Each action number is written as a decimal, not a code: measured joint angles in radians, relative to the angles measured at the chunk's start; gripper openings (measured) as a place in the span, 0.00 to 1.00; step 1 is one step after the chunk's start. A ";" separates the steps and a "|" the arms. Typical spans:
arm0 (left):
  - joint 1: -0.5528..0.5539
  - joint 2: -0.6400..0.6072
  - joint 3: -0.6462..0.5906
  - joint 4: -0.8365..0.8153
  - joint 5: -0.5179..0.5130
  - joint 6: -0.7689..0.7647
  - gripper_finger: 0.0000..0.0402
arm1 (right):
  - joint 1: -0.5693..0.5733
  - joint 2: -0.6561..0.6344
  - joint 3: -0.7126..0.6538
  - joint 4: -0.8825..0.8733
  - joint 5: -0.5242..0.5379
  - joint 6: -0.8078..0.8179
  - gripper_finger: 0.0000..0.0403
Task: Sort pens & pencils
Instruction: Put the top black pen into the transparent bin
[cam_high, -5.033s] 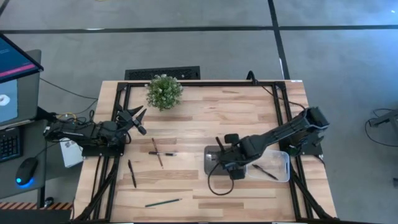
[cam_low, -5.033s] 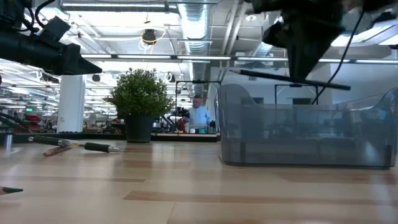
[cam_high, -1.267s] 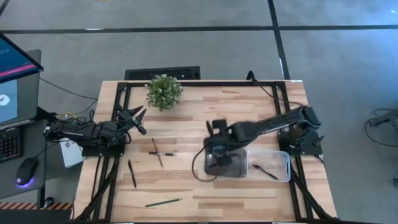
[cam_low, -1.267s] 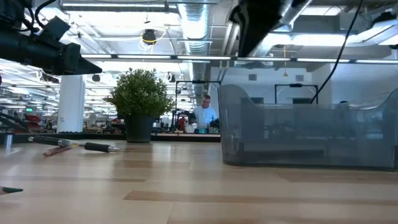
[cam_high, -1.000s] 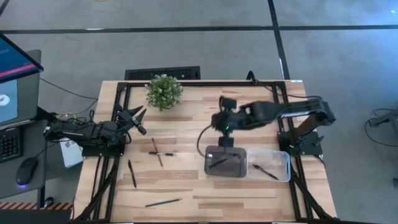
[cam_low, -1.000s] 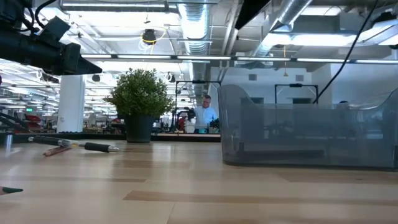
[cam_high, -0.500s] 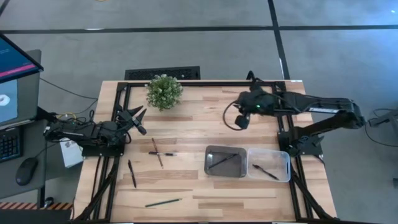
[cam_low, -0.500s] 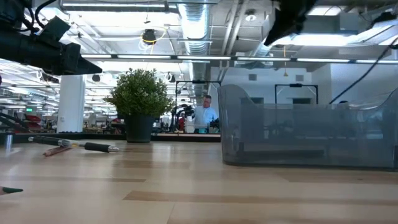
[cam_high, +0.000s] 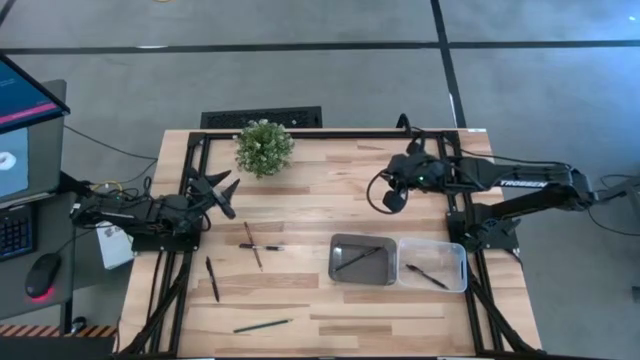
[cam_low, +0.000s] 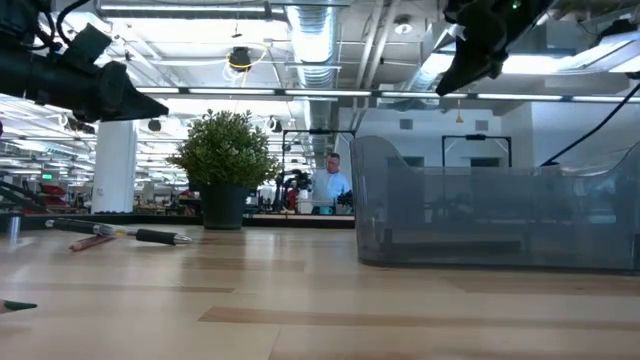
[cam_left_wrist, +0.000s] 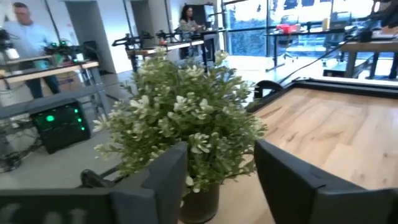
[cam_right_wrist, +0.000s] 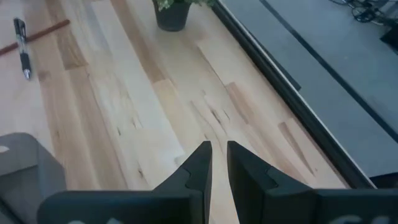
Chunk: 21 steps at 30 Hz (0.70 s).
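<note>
My right gripper (cam_high: 389, 191) hangs in the air over the far right of the table, beyond the metal tray (cam_high: 338, 243). It holds nothing; its fingers (cam_right_wrist: 200, 157) stand a narrow gap apart. One pencil (cam_high: 360, 259) lies in the tray. A black pen (cam_high: 427, 276) lies in the clear bin (cam_high: 458, 252). On the bare wood lie a pen (cam_high: 268, 246) crossed with a brownish pencil (cam_high: 252, 243), another pen (cam_high: 212, 279) and a greenish pencil (cam_high: 262, 325). My left gripper (cam_high: 222, 190) waits open at the table's left edge, facing the plant.
A potted plant (cam_high: 263, 147) stands at the far edge, left of centre. Black frame rails (cam_high: 455, 180) run along both sides of the table. In the low view a person (cam_low: 322, 185) stands far off in the room. Bare wood lies between plant and tray.
My right gripper has drawn back from over the tray toward the table's far right corner, its arm stretching out along the right side. The pencil, held in my right gripper before, now lies in the tray. The left arm has kept still.
</note>
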 joint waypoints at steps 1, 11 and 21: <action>0.000 0.000 0.000 -0.001 0.001 0.000 0.48 | -0.001 0.000 -0.001 0.000 -0.001 -0.006 0.18; 0.000 0.000 0.022 -0.070 0.197 -0.083 0.58 | -0.001 0.000 -0.001 0.003 0.000 -0.027 0.18; 0.000 0.009 0.134 -0.466 0.574 -0.402 0.58 | -0.003 0.000 0.000 0.008 0.001 -0.044 0.18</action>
